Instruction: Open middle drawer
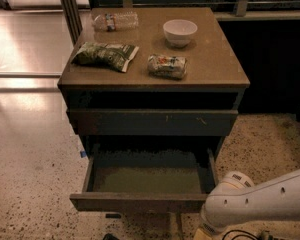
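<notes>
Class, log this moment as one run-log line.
middle drawer: pulled out | gripper: bottom edge, below drawer's right front corner | tabletop: bowl, bottle, green packet, crumpled packet

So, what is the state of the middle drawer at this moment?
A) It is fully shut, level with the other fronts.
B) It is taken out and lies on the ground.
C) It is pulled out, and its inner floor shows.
C: the middle drawer stands out well in front of the cabinet and its olive-tan floor shows; the gripper is at the bottom edge of the picture, near the drawer's front right corner, mostly cut off.
</notes>
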Motion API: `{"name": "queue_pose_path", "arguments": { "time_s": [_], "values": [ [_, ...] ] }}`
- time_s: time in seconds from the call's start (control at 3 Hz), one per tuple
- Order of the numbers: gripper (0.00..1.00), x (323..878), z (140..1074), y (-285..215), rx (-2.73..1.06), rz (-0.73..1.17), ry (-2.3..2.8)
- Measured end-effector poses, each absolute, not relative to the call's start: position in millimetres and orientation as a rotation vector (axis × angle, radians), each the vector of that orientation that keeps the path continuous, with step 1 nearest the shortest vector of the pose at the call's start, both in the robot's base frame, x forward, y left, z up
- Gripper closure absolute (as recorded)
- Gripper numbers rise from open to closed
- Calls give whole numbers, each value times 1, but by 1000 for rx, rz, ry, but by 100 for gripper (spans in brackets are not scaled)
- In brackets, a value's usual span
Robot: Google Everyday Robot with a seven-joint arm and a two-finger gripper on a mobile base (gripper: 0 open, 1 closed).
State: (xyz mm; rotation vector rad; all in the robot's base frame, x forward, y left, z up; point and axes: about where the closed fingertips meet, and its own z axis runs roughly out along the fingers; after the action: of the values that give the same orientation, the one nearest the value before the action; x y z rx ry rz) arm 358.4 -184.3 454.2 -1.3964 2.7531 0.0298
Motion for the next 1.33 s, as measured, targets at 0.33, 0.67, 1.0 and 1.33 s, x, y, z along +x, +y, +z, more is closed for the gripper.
{"name": "queue_pose_path", "arguments": {
  "time_s": [0.33,0.67,1.0,1.33],
  "values": [
    [0,358,454,-184,-1396,30,2753],
    [0,375,462,-178,-1410,16,2712],
    [0,389,459,-163,-1438,53,2674],
    [0,379,438,-147,-1502,177,2698]
  ]
}}
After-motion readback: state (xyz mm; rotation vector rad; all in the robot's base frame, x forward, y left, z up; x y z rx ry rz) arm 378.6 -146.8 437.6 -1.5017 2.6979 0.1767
